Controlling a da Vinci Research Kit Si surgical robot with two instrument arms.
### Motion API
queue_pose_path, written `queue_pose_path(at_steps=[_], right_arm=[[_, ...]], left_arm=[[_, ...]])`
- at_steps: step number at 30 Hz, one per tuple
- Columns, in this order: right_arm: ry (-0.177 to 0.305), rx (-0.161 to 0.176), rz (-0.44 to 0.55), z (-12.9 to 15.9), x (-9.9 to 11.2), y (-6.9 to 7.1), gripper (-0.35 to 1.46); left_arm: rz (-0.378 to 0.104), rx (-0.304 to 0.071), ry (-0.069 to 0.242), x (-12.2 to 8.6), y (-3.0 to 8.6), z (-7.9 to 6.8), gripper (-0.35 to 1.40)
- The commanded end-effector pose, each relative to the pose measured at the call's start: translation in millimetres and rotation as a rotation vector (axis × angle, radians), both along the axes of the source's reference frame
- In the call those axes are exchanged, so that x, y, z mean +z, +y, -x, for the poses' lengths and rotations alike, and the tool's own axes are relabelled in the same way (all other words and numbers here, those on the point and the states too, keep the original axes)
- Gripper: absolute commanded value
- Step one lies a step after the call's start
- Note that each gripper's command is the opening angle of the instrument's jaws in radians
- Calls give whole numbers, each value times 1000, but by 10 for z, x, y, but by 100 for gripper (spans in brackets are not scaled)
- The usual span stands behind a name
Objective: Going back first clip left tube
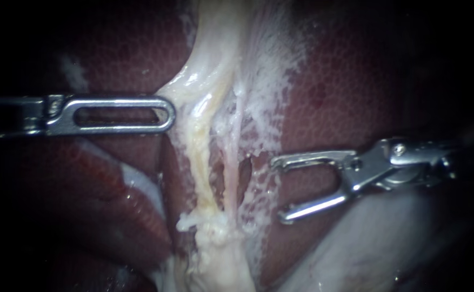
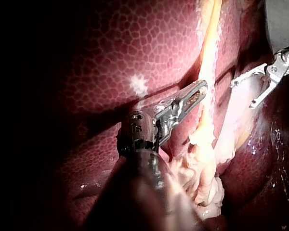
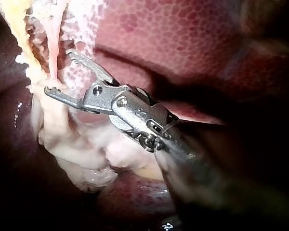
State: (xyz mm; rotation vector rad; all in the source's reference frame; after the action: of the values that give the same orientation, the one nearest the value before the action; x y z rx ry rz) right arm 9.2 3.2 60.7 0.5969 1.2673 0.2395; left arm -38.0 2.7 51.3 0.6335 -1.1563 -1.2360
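Right hand [image 1: 278,190]: jaws wide apart, empty, just beside the tubes, not touching. Left hand [image 1: 167,113]: tip against pale tissue [image 1: 185,89] next to the left tube [image 1: 200,162]; closed, holding it. Left tube pale yellow, mid-field, beside a thinner pink tube [image 1: 229,176]; liver [image 1: 345,81] either side. No clip made out on it. Step judged: retreat after clipping. Next: straight pull-back along the shaft, lower jaw kept clear of the webbing [image 1: 261,178].

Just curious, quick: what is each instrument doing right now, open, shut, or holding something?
Left instrument: jaws shut, holding the pale tissue beside the left tube.
Right instrument: jaws open, empty.
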Motion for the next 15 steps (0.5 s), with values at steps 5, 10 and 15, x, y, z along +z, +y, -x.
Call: queue_pose_path(at_steps=[5, 10, 15], right_arm=[[-7, 11, 15, 14, -16, 12, 60], [-6, 10, 18, 19, -21, 14, 60], [-6, 11, 19, 17, -21, 12, 60]], left_arm=[[1, 0, 1, 3, -1, 0, -35], [2, 0, 1, 5, -1, 1, -35], [3, 0, 1, 8, 0, 1, -35]])
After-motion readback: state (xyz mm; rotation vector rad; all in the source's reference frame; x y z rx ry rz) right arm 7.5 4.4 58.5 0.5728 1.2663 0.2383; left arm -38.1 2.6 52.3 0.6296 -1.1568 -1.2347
